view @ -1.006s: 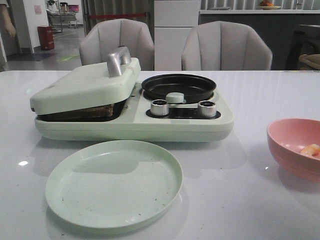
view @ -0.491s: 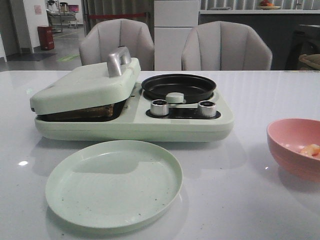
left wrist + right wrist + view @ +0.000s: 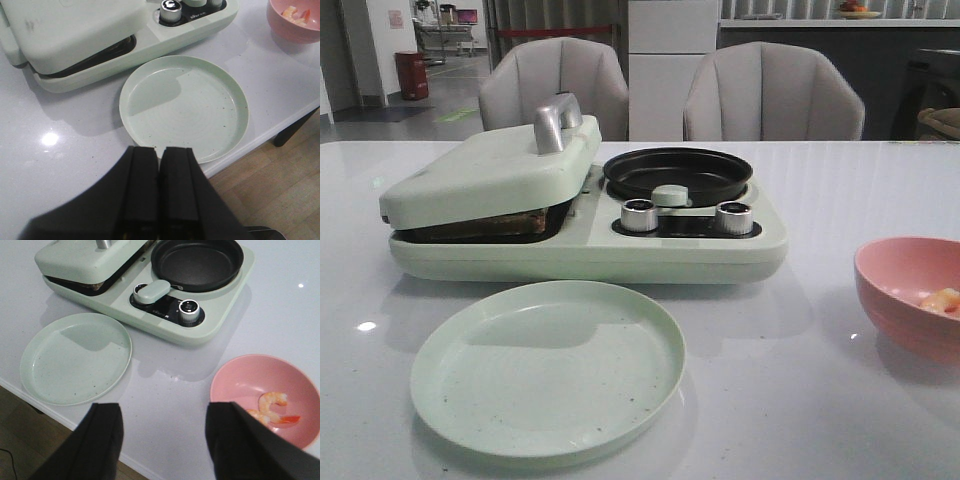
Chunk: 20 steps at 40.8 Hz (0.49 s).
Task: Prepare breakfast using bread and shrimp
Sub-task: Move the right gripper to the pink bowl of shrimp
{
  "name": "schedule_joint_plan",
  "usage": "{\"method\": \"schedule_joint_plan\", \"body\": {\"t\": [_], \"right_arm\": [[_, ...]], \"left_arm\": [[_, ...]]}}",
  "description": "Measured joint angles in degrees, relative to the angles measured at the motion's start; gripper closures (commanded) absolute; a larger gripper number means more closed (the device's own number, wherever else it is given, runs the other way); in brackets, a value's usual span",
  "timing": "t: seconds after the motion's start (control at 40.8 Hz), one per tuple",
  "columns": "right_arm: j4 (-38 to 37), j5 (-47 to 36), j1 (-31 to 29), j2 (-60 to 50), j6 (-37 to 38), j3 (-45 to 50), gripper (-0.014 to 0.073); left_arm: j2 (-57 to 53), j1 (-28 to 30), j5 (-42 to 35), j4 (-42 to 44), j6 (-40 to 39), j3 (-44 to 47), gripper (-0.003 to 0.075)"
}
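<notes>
White table (image 3: 840, 400), pink bowl (image 3: 235, 385): soft, slippery shrimp (image 3: 272, 407), best pinched mid-curl; right gripper (image 3: 162, 440) spread, left gripper (image 3: 160, 187) closed empty.

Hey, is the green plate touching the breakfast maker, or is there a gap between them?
Apart. The right wrist view shows a strip of bare white table between the green plate and the breakfast maker; the front view doesn't show the gap.

breakfast maker (image 3: 570, 245): pale green, with shiny silver knobs
pan (image 3: 677, 172): black
plate (image 3: 548, 367): pale green with tiny dark specks
bowl (image 3: 903, 290): pink
shrimp (image 3: 272, 407): orange-pink and white
bread (image 3: 485, 224): brown edge showing under the lid
table (image 3: 800, 400): white and shiny
chairs (image 3: 772, 92): grey
</notes>
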Motion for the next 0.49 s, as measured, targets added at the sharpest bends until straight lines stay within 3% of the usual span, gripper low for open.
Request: {"method": "schedule_joint_plan", "body": {"t": [0.221,0.491], "right_arm": [[-2.69,2.68,-5.07,11.43,0.83,-3.64,0.0119],[-3.28,8.60,-20.60,30.40,0.96,-12.19,0.0119]], "left_arm": [[0.00,0.00,-0.05,0.00,0.00,0.00,0.0619],[0.00,0.00,-0.05,0.00,-0.11,0.00,0.0619]]}}
